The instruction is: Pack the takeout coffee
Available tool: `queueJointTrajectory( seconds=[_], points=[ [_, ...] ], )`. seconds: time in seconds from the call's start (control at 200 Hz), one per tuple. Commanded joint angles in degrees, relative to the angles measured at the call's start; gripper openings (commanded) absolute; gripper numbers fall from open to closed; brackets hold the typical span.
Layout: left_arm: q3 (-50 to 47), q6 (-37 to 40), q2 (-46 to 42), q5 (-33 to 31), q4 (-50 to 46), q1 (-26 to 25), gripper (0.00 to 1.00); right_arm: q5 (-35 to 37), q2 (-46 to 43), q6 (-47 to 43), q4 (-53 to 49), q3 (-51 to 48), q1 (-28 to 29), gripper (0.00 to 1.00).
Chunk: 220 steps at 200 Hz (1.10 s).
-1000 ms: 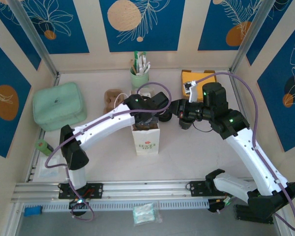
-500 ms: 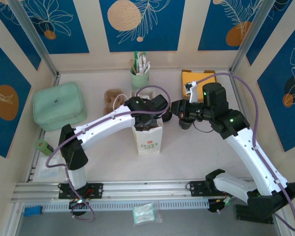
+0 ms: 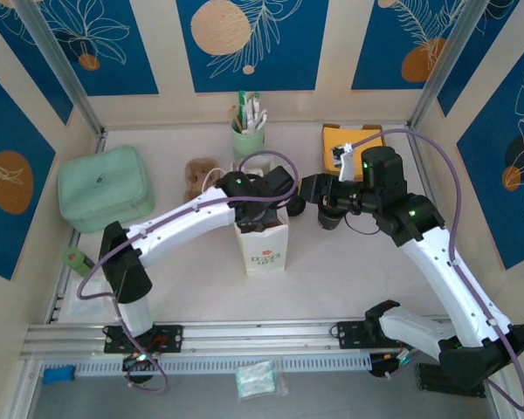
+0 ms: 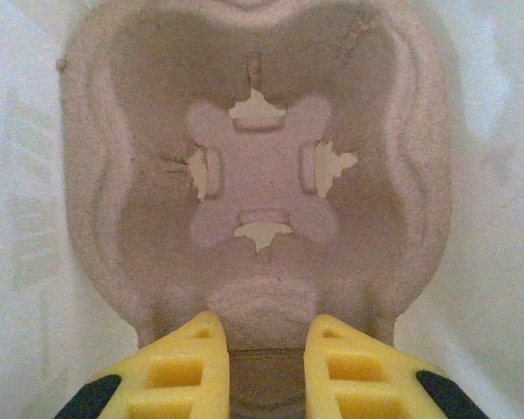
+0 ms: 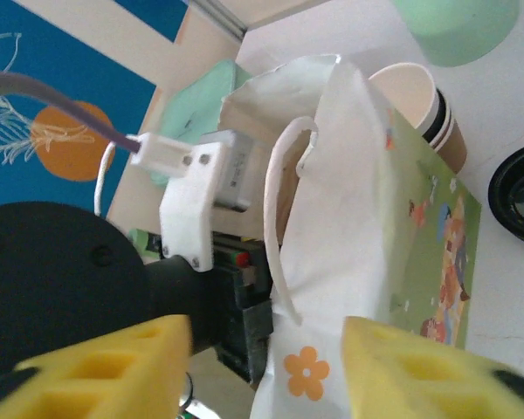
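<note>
Inside the paper bag (image 5: 367,218) the left tool (image 4: 264,330) pinches the pulp carrier (image 4: 258,188); with the right tool (image 5: 266,336) spread apart, the bag may tip if the carrier snags

Two robot arms (image 3: 183,218) (image 3: 437,253), one white paper bag (image 3: 264,249), one mint-green case (image 3: 105,186), one green cup (image 3: 248,140) and one yellow box (image 3: 345,140) are counted.

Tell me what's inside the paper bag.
A pulp cup carrier sits inside the paper bag, its cup slot empty, the left gripper closed on its near edge. From above, the left arm covers the bag's mouth; anything under the carrier is hidden.
</note>
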Motion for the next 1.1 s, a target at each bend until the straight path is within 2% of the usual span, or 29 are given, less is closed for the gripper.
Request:
queueJointTrajectory(
  seconds=[0.0, 0.485, 0.72, 0.97, 1.095],
  points=[
    [-0.14, 0.39, -0.76, 0.0, 0.41, 0.13, 0.08, -2.96, 0.53, -0.73, 0.58, 0.8, 1.18, 0.62],
    [-0.5, 0.35, -1.36, -0.38, 0.59, 0.13, 0.08, -2.84, 6.76, -0.13, 4.09, 2.41, 3.81, 0.61],
    [-0.85, 0.39, -1.65, -0.21, 1.03, 0.13, 0.08, -2.95, 11.15, 0.03, 5.32, 3.49, 4.71, 0.54],
    [-1.29, 0.41, -2.1, -0.37, 1.32, 0.13, 0.08, -2.71, 7.67, 1.76, 6.37, 1.47, 2.82, 0.53],
    [-1.68, 0.4, -2.36, -0.28, 1.54, 0.13, 0.08, -4.39, 4.25, 3.51, 7.19, -0.74, -0.62, 0.53]
  ],
)
